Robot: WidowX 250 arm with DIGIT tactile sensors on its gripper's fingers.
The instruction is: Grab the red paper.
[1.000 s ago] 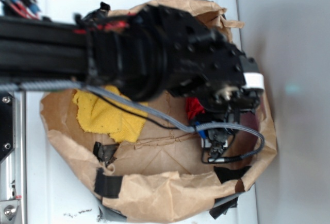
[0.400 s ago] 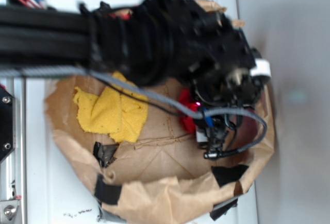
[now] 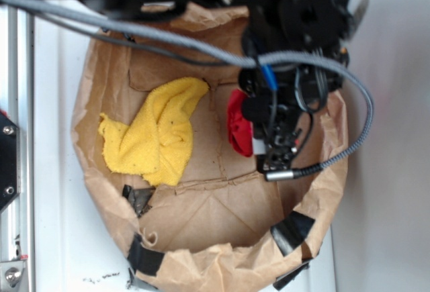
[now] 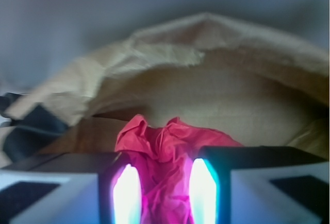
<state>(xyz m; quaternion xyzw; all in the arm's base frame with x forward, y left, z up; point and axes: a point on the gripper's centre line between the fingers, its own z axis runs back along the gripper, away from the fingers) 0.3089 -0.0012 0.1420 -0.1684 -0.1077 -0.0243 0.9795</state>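
Observation:
The red paper (image 3: 238,128) is a small crumpled wad inside the brown paper bag (image 3: 101,191), right of the bag's middle. My gripper (image 3: 255,129) hangs over it from the top right, partly covering its right side. In the wrist view the red paper (image 4: 164,152) fills the gap between my two fingers, whose glowing pads (image 4: 127,193) press against it from both sides. My gripper (image 4: 165,157) is shut on the paper. The bag's far wall (image 4: 216,95) rises behind it.
A yellow terry cloth (image 3: 158,134) lies on the bag floor to the left of the red paper. Black tape patches (image 3: 292,231) sit on the bag's near rim. A grey cable (image 3: 349,124) loops by the right wall. The bag rests on a white surface (image 3: 60,238).
The arm has swung toward the top of the exterior view, uncovering the yellow cloth. The red paper has shifted up and slightly left along with the gripper.

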